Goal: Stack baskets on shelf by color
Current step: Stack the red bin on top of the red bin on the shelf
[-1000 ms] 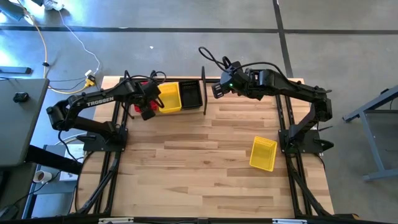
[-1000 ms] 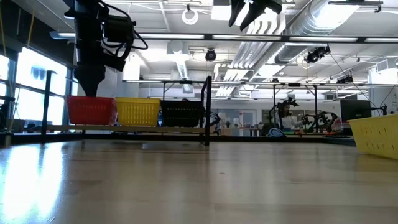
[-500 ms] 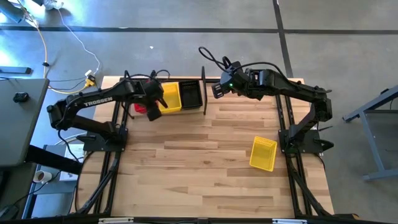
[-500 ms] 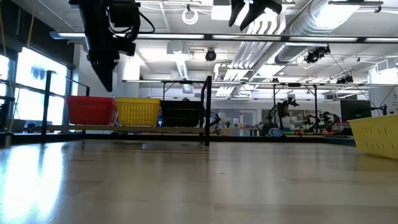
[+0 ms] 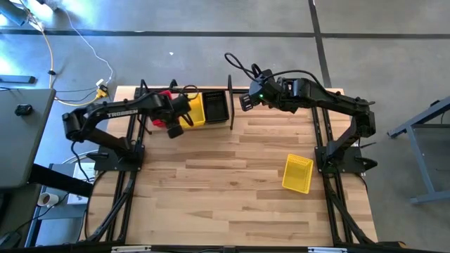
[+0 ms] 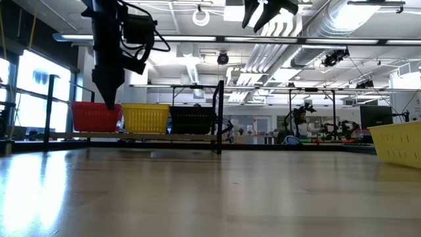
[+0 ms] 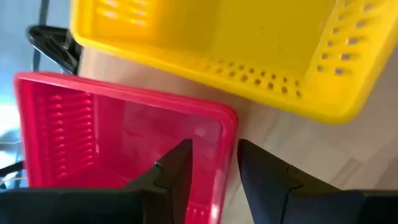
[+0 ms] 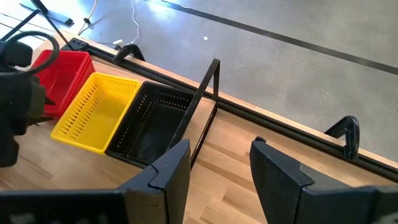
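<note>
A red basket [image 5: 159, 121], a yellow basket [image 5: 195, 109] and a black basket [image 5: 216, 107] stand side by side on the shelf [image 6: 220, 115] at the table's far edge. A second yellow basket [image 5: 297, 173] lies alone on the tabletop near the right arm's base. My left gripper [image 7: 211, 152] is open and low over the red basket [image 7: 93, 137]. One finger is inside and one outside its wall [image 7: 227, 149], at the corner beside the yellow basket [image 7: 217, 37]. No touch shows. My right gripper [image 8: 217, 155] is open, high above the shelf's divider.
The shelf's black upright post [image 8: 208, 93] stands just right of the black basket [image 8: 152, 127]. Bare wooden tabletop [image 5: 225, 190] stretches between the shelf and the near edge. Both arm bases sit at the table's left and right sides.
My left gripper shifted a little toward the table's right and is now astride the red basket's wall near the yellow one. The baskets stayed where they were.
</note>
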